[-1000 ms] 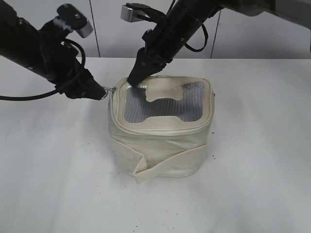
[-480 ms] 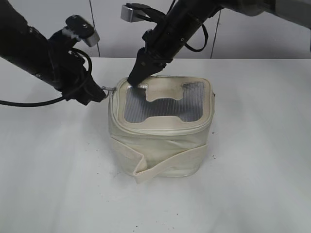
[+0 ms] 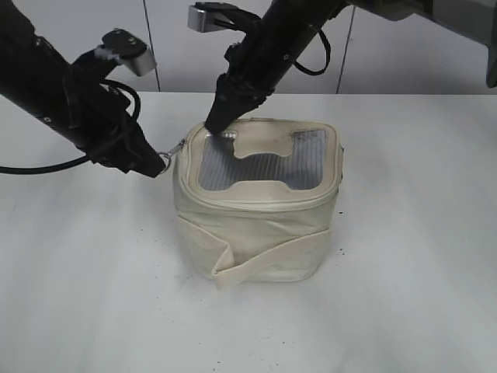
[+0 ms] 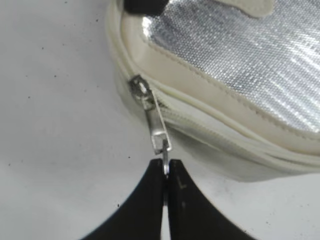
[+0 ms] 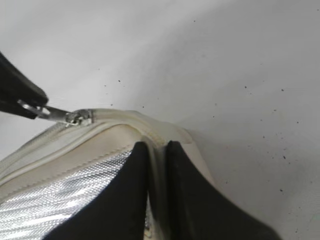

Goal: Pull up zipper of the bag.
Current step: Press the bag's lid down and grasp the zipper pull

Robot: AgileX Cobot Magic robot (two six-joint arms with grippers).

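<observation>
On the white desk (image 3: 404, 256), at centre of the exterior view, stands the bag (image 3: 256, 202); the left gripper (image 3: 158, 164) sits at its 9 o'clock corner. Left wrist view: fingers (image 4: 145, 200) clenched on the zipper pull (image 4: 159, 131). Right wrist view: right gripper (image 5: 156, 165) fingers pinching the lid rim at 11 o'clock.
</observation>
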